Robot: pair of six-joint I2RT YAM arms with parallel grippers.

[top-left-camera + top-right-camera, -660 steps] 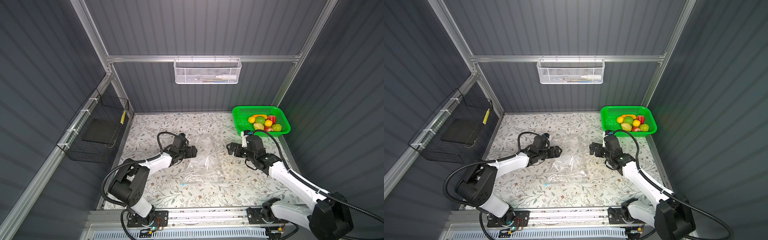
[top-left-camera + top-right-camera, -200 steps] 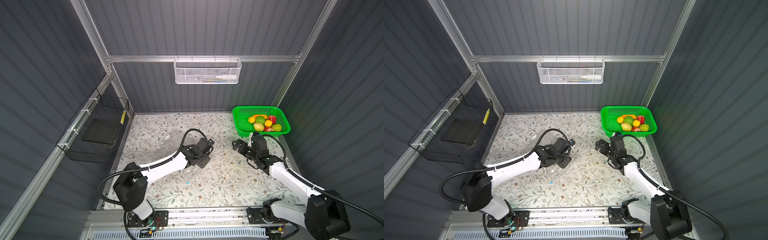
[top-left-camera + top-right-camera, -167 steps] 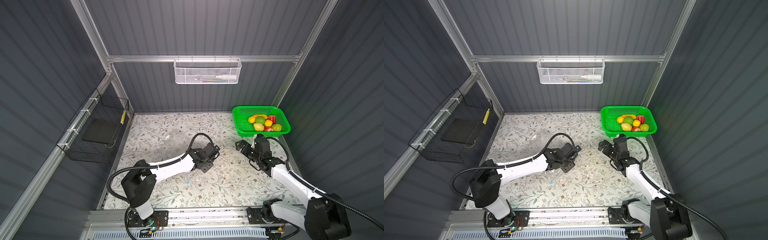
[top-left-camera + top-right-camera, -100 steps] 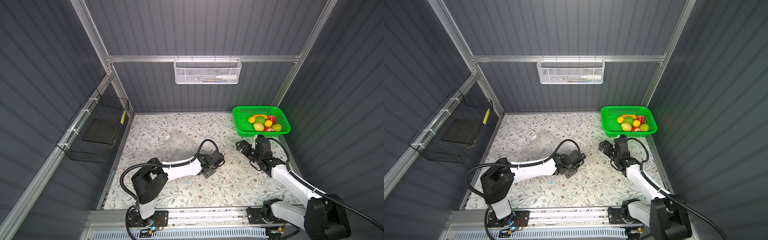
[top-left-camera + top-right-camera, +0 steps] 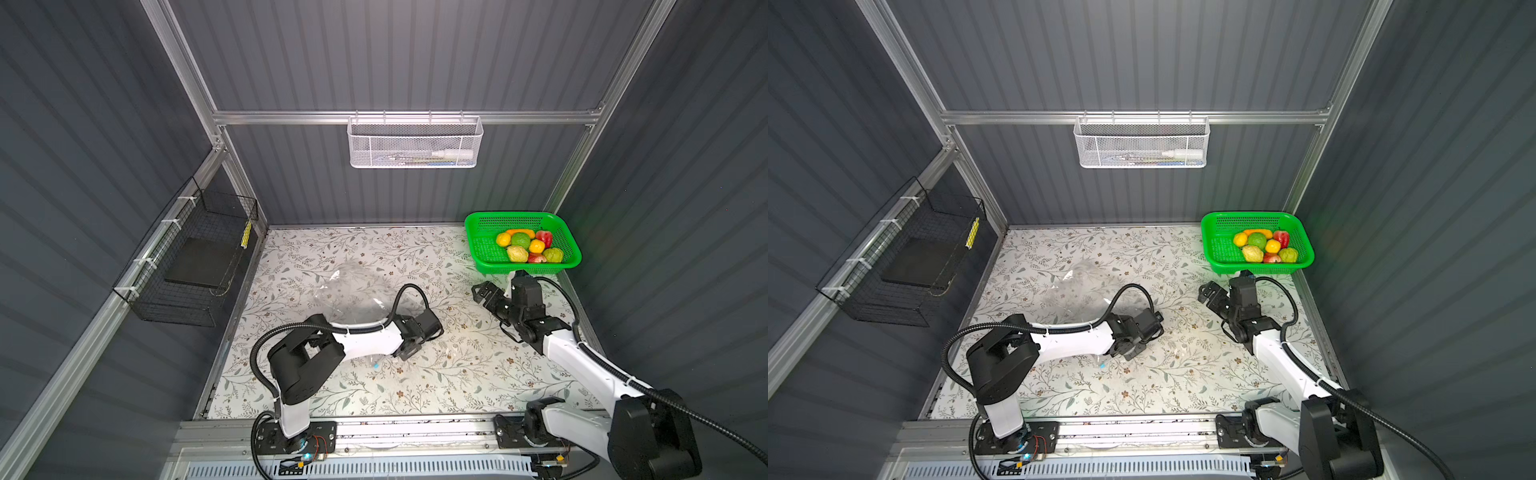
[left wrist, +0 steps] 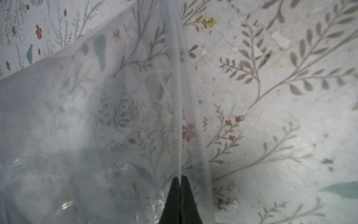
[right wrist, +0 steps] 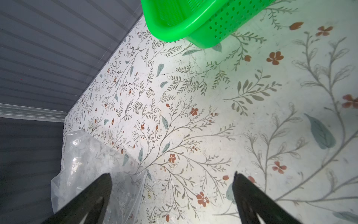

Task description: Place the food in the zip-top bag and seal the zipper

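Left gripper [image 6: 181,177] with jaws pinched together on the zipper [image 6: 178,97] of the clear bag [image 6: 77,120] — crinkled plastic spread to one side of the tips. Right gripper [image 7: 172,175] with jaws wide, holding nothing — green basket [image 7: 174,33] ahead of them, toy fruit [image 5: 528,247] inside.

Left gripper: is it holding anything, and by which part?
Left gripper is shut on the zip-top bag, pinching one strip of its zipper edge. Right gripper is open, empty.
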